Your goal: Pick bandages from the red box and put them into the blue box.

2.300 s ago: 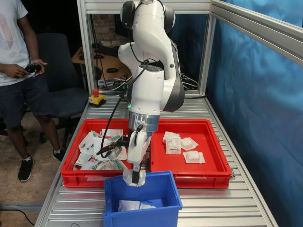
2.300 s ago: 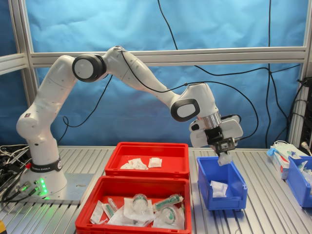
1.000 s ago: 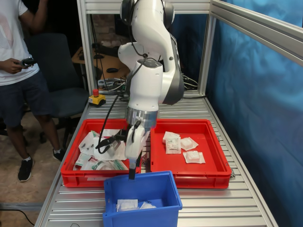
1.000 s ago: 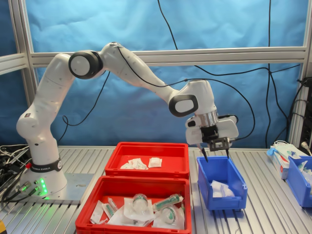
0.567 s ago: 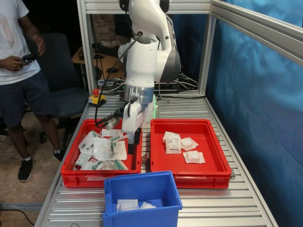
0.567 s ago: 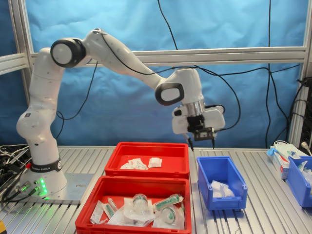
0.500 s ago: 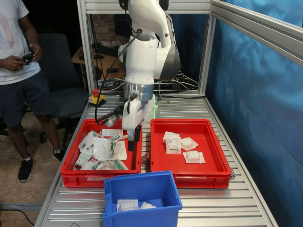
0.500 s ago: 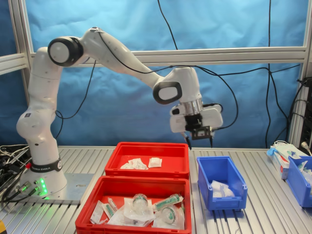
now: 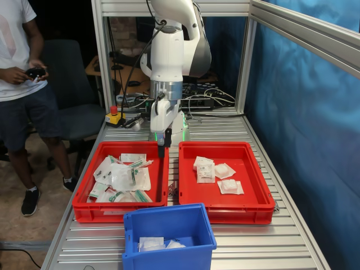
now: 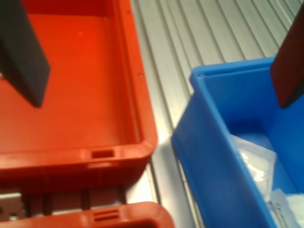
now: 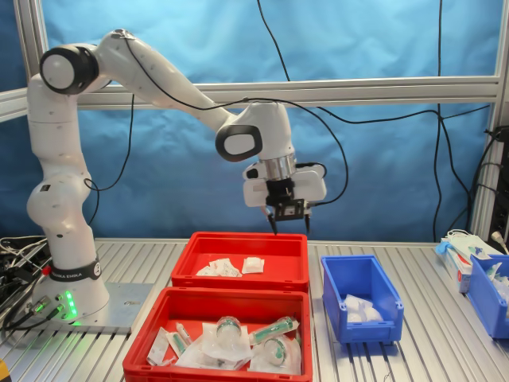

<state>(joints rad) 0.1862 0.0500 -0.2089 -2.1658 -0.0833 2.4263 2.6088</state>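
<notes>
The hand (image 11: 289, 224) hangs empty with its two dark fingers (image 10: 23, 52) spread wide apart, touching nothing; the wrist view shows bare red floor and blue wall between them and a few white packets in the blue box. It is poised high above the red box (image 11: 238, 280), over the end of that box that lies toward the blue box (image 11: 359, 318). Below it and off toward the box's middle lie the bandages (image 11: 227, 267), a small cluster of white square packets on the red floor, so the coming reach looks to be a short shift sideways over the box and then a drop straight down. In the first exterior view the hand (image 9: 164, 143) appears over the seam between the two red trays, with the bandages (image 9: 216, 173) a little off to one side. The packets are square, so no long axis seems to dictate how the fingers turn. Farther from the hand, down on the counter (image 11: 445, 350), the blue box already holds a few white packets (image 11: 356, 306).
</notes>
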